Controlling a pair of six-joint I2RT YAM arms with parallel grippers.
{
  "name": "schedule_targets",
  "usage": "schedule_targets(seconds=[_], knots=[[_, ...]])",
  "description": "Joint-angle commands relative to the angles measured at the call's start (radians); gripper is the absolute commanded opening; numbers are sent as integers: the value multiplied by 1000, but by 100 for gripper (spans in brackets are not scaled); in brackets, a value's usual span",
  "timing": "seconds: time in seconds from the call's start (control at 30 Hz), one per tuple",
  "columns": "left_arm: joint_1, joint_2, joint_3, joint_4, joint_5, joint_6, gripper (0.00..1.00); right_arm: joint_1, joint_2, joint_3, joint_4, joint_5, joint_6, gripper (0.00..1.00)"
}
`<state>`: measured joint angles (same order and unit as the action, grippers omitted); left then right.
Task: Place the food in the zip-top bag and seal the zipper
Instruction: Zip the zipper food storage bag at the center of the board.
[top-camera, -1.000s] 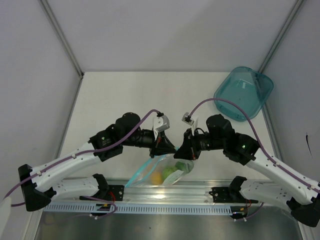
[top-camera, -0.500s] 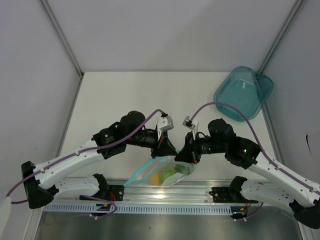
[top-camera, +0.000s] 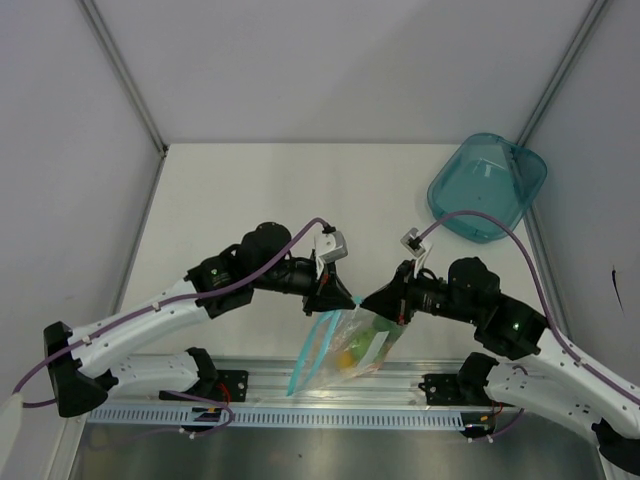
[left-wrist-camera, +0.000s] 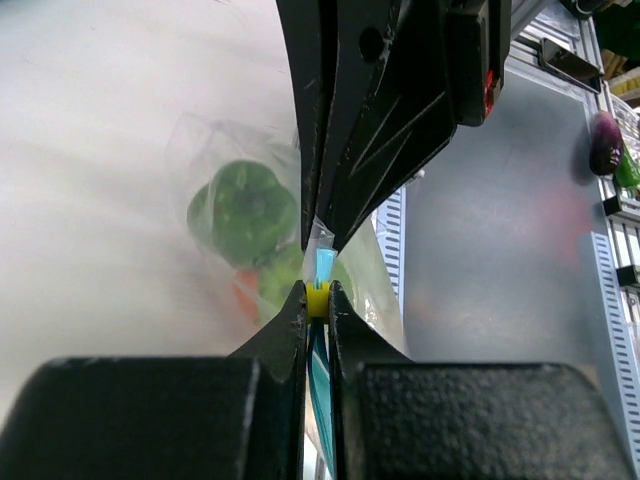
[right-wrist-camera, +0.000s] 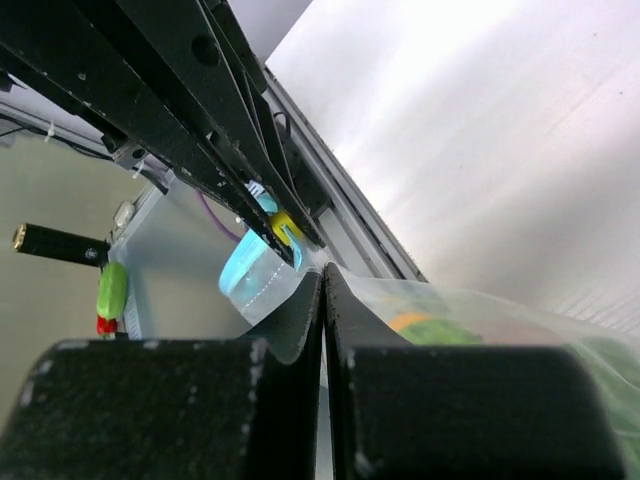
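in the overhead view the zip-top bag (top-camera: 362, 345) hangs in the lower middle of the frame, just above the rail at the table (top-camera: 230, 190) edge, held up between the two pincers. the food (top-camera: 352, 350) sits inside it already: yellow and light green show from above, and the left wrist view adds a dark green piece and a bit of orange-red.

the move ahead likely turns on the zipper (top-camera: 308, 355). its long axis runs from the meeting point of the pincers down toward the lower left of the frame, where the strip dangles free. the left gripper (top-camera: 338, 297) is at its upper end, the nearer of the two to the strip. its fingers are pressed together on the teal strip at a small yellow piece (left-wrist-camera: 318, 297) (possibly a slider; too small to tell). the right gripper (top-camera: 372, 300) faces it almost tip to tip from the right, its fingers pinched tight on the clear film of the bag just beside the strip.

whether any of the mouth is sealed cannot be told.
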<state>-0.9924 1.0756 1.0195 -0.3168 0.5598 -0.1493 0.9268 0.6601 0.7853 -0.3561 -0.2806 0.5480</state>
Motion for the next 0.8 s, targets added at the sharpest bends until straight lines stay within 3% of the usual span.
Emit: schedule_targets(seconds=[0.0,0.1,0.17,0.2,0.3,0.53,0.77], knots=[[5,-19,-24,-48,63,-6,0,-11,-8,-7,94,7,35,0],[5,-16,-16,-28,94,-15,1,-19,67,6,83,-106,-8,0],[5,-11,-1,-11,101,-22,1,-11,93,18,52,-178,-49,14],[5,-9,7,-7,101,-27,1,-8,105,34,42,-192,-62,31],[6,-9,25,16,101,-35,1,4,96,78,-23,-181,-111,43],[18,-39,14,96,77,-73,1,4,82,181,-179,-203,-210,47],[31,-66,4,165,106,-101,1,4,105,229,-201,-252,-269,45]])
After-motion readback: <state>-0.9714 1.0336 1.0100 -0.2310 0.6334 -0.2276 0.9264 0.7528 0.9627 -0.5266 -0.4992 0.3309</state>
